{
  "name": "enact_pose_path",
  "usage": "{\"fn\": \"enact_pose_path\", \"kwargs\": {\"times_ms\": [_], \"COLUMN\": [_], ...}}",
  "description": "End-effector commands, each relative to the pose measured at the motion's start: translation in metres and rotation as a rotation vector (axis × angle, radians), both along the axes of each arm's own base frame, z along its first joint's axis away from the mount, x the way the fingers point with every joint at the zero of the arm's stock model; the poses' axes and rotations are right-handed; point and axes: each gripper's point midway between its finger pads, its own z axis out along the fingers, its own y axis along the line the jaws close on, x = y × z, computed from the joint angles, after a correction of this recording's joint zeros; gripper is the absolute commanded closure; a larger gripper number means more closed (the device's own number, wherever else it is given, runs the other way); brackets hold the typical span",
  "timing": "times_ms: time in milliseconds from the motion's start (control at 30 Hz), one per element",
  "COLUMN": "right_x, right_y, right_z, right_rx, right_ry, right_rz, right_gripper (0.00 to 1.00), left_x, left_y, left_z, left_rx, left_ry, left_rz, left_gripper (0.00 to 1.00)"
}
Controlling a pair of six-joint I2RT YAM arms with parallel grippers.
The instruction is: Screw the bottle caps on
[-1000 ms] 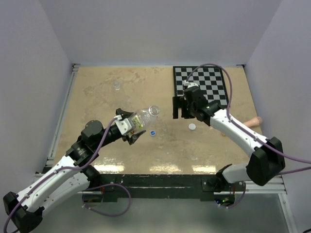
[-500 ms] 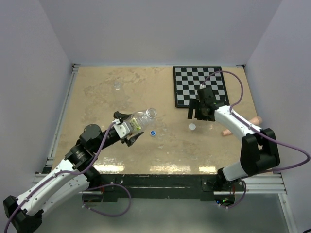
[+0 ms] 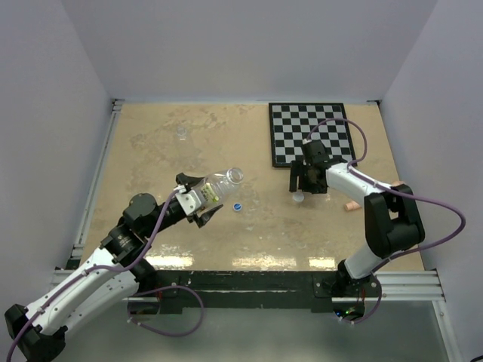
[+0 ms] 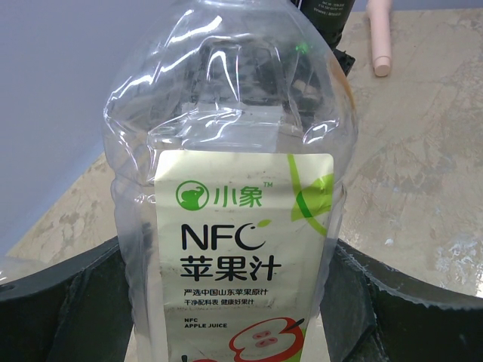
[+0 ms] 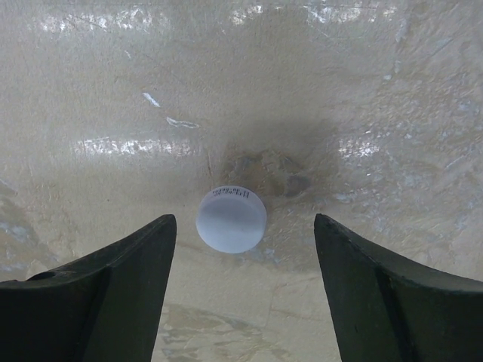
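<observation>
Centre-left of the overhead view: a clear plastic labelled bottle is being held, tilted, by the left gripper. Centre: a small round blue cap is lying on the beige table. Right of centre: a white round plastic cap is being straddled, untouched, by the right gripper, its jaws parted.

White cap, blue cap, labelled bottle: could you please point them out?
white cap [image 5: 231,219], right wrist view, its round face.
blue cap [image 3: 238,206], top external view, its centre.
labelled bottle [image 4: 245,241], left wrist view, its label.
</observation>
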Motion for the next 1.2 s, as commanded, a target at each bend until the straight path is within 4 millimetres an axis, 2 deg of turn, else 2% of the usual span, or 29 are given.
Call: {"fn": "enact_pose_path", "kwargs": {"times_ms": [0,200,367,833,1167], "right_x": [0.007,0.006,0.005,-0.002,-0.004], "right_y": [0.002,-0.001,0.000,0.017,0.016], "right_z": [-0.001,-0.007,-0.008,-0.019,-0.017], "right_rx": [0.011,-0.015,-0.018,-0.030,-0.053], "right_ry": [-0.019,0.003,0.012,0.049,0.048], "right_rz": [0.018,0.021,0.031,0.096,0.093], "right_gripper": [0.26,0.32,0.33,0.34,0.41], "left_x": [0.005,0.006,0.005,0.004,0.004], "left_y": [0.000,-0.001,0.000,-0.001,-0.001], "left_z": [0.016,0.014,0.016,0.014,0.013], "left_rx": [-0.027,-0.021,-0.021,-0.014,-0.012], "left_ry": [-0.063,-0.062,-0.067,-0.064,-0.060], "left_rz": [0.009,0.009,0.009,0.003,0.000], "left_gripper": [1.00,1.00,1.00,1.00,1.00]}}
